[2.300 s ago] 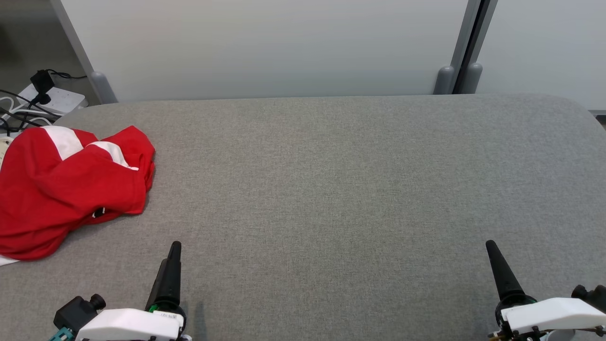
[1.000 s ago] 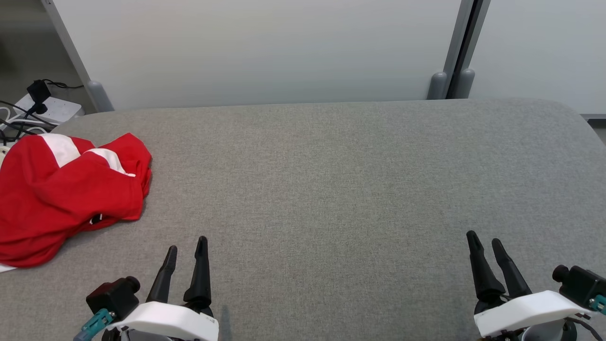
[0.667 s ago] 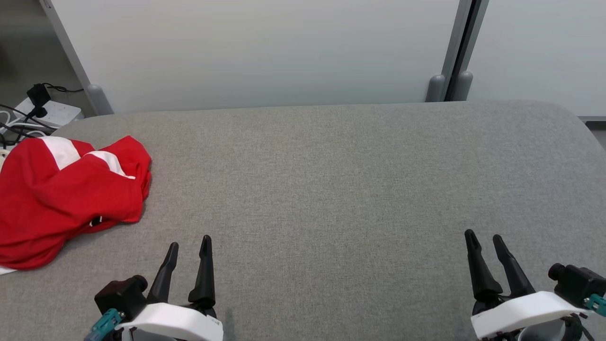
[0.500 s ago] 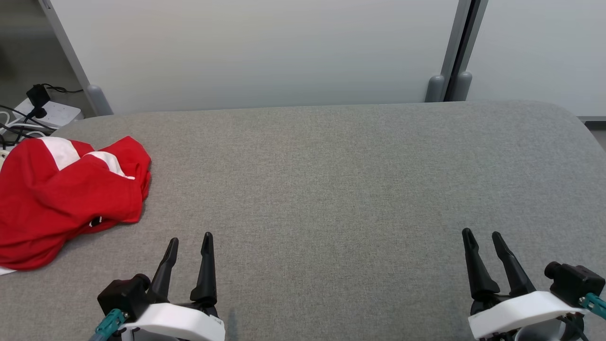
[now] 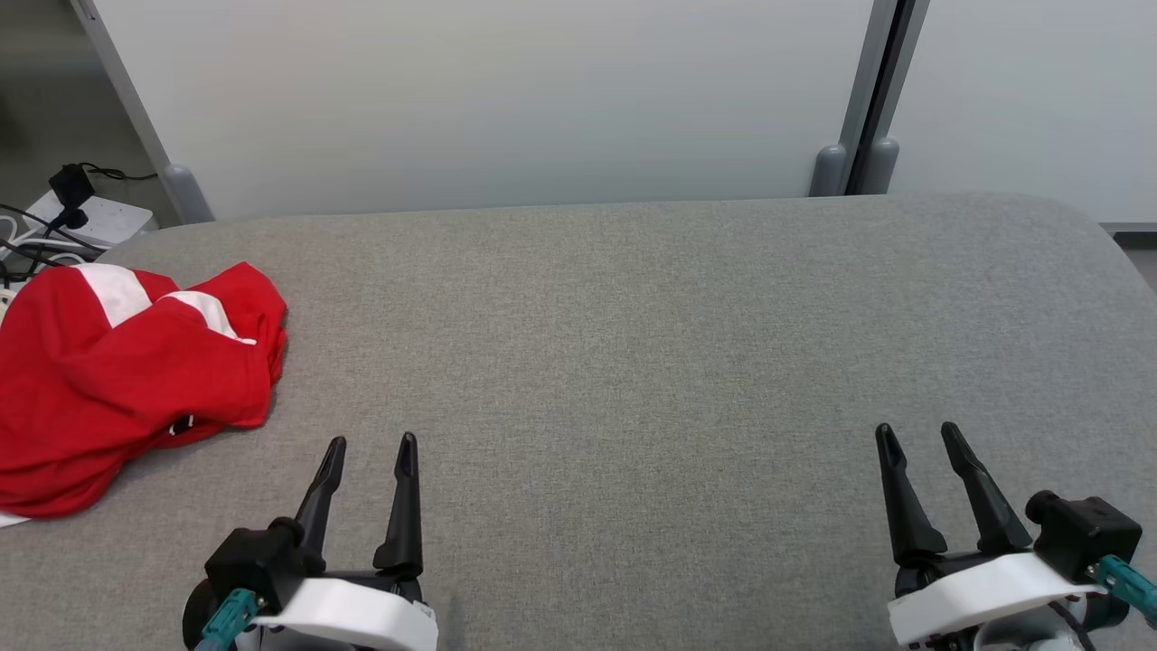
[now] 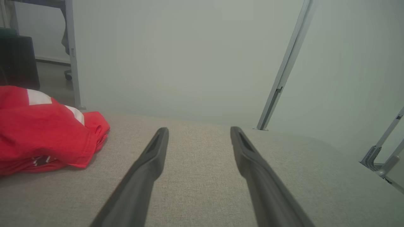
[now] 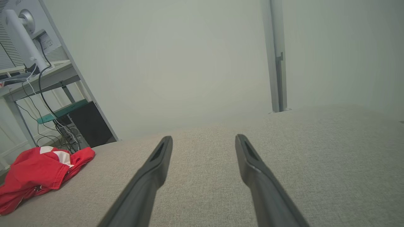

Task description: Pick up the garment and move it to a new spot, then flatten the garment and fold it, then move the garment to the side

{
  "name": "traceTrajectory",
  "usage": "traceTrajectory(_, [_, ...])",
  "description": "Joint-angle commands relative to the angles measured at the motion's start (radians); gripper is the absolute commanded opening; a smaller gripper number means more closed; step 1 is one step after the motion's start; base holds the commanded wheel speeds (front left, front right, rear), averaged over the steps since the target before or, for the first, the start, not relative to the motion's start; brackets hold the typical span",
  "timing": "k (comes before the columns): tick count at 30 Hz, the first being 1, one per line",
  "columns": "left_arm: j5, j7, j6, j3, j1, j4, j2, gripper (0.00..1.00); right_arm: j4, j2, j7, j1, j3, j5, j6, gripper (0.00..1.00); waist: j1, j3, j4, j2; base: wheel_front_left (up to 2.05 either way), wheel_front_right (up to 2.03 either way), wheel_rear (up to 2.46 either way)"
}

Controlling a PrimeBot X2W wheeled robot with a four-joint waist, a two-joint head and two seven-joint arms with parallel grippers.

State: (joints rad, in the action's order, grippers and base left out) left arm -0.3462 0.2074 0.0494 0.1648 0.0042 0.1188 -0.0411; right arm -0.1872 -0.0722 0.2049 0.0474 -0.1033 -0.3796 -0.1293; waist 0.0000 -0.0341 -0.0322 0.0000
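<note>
The garment point(image 5: 117, 380) is red with white patches and lies crumpled at the left edge of the grey cloth-covered table point(image 5: 633, 344). It also lies at the left in the left wrist view point(image 6: 44, 129) and far off at the lower left in the right wrist view point(image 7: 41, 170). My left gripper point(image 5: 372, 445) stands open near the table's front edge, to the right of the garment and apart from it, nothing between its fingers point(image 6: 148, 164). My right gripper point(image 5: 917, 432) stands open at the front right, far from the garment, over bare cloth.
A pale partition wall point(image 5: 506, 90) with grey posts point(image 5: 868, 99) rises behind the table's far edge. A power strip with cables point(image 5: 81, 212) lies beyond the far left corner. A desk with a monitor point(image 7: 22, 37) stands off to the left.
Both grippers have crept forward a little, and their wrists have turned so that both fingers of each show. The garment lies where it was.
</note>
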Motion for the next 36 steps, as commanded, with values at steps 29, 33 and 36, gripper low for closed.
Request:
traceTrajectory(29, [0.095,0.054,-0.059,-0.008,-0.074,0.011,-0.009,1.00,0.041,-0.016,0.057,0.040,-0.020,0.193,-0.001,1.00,0.0000,0.002,0.000,0.0000,0.00,0.00,0.00])
traceTrajectory(33, [0.117,0.054,-0.044,-0.017,-0.074,0.009,-0.009,1.00,0.044,-0.014,0.057,0.038,-0.022,0.193,-0.001,1.00,0.0000,0.006,0.009,0.0000,0.00,0.00,0.00])
traceTrajectory(36, [0.126,0.054,-0.037,-0.027,-0.074,0.003,-0.009,1.00,0.049,-0.016,0.057,0.034,-0.031,0.193,-0.001,1.00,0.0000,0.010,0.029,0.0000,0.00,0.00,0.00])
